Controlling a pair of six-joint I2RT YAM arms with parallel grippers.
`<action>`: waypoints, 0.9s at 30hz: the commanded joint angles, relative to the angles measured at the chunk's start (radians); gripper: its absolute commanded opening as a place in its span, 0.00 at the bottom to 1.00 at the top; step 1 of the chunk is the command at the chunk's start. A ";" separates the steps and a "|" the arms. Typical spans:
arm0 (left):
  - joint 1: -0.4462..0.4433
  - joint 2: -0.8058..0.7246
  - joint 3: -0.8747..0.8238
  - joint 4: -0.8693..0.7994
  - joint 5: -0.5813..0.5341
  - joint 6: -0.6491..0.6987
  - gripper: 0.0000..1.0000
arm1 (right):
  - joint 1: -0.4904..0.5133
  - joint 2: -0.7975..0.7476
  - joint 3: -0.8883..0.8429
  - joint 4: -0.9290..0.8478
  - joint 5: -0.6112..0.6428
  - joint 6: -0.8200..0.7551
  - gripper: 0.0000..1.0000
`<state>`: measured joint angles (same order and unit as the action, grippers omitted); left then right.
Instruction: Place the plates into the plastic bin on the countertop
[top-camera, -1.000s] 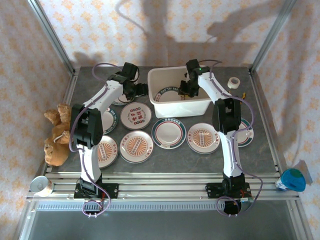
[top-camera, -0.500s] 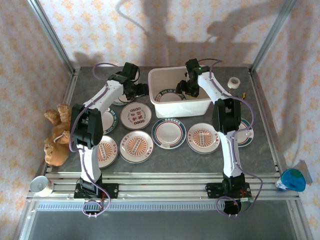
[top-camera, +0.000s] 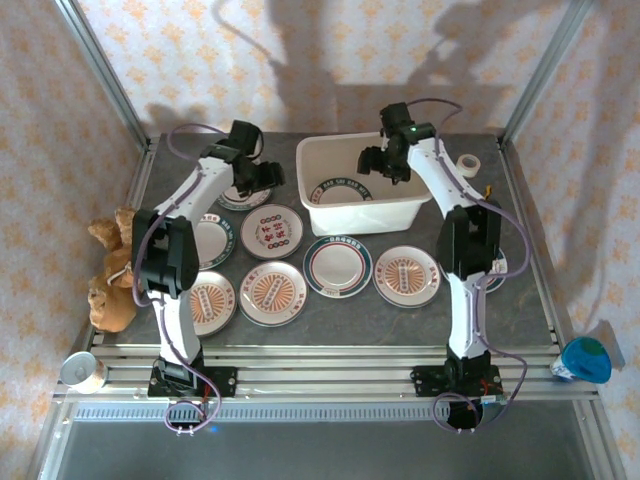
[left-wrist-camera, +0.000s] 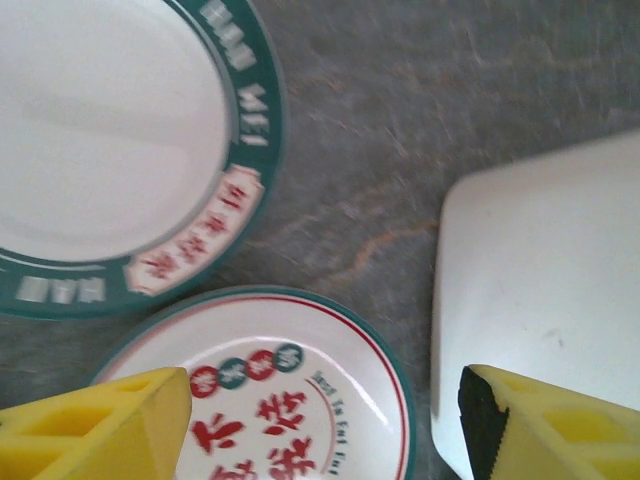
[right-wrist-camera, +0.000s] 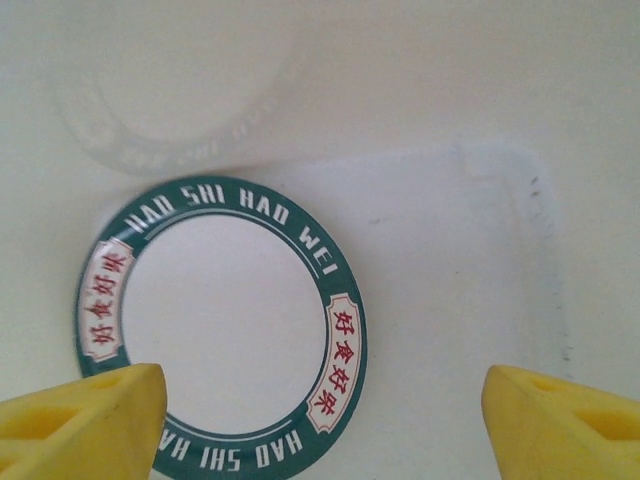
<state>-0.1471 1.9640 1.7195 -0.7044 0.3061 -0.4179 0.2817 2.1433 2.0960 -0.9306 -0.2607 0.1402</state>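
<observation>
The white plastic bin (top-camera: 303, 178) stands at the back of the dark grey countertop (top-camera: 500, 310). One teal-rimmed plate (top-camera: 345, 189) (right-wrist-camera: 220, 330) lies flat on its floor. My right gripper (top-camera: 376, 163) (right-wrist-camera: 320, 425) hangs open above that plate, holding nothing. My left gripper (top-camera: 264, 178) (left-wrist-camera: 325, 430) is open over the counter just left of the bin (left-wrist-camera: 550, 310), between a teal-rimmed plate (top-camera: 237, 199) (left-wrist-camera: 110, 130) and a red-lettered plate (top-camera: 272, 231) (left-wrist-camera: 285, 400). Several more plates lie in front: a teal one (top-camera: 338, 264) and orange-centred ones (top-camera: 406, 275) (top-camera: 272, 291) (top-camera: 213, 302).
A brown teddy bear (top-camera: 113, 270) lies at the left edge. A white tape roll (top-camera: 467, 164) sits at the back right. A plate (top-camera: 492, 268) is partly hidden behind the right arm. Aluminium framing (top-camera: 330, 355) runs along the front, with a metal can (top-camera: 80, 370) and a blue object (top-camera: 585, 360).
My right gripper has lifted and drawn back above the plate in the bin. My left gripper has shifted left, away from the bin wall.
</observation>
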 joint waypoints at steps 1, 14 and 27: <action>0.077 -0.049 -0.010 -0.043 -0.031 -0.009 0.74 | 0.006 -0.080 -0.018 -0.003 0.060 -0.017 0.82; 0.320 0.099 0.030 -0.034 0.010 0.037 0.68 | 0.007 -0.182 -0.074 0.069 0.007 -0.022 0.79; 0.339 0.258 0.113 -0.013 0.074 0.064 0.66 | 0.005 -0.178 -0.080 0.052 0.035 -0.022 0.78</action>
<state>0.1955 2.2044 1.7874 -0.7261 0.3485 -0.3790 0.2817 2.0090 2.0323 -0.8818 -0.2569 0.1261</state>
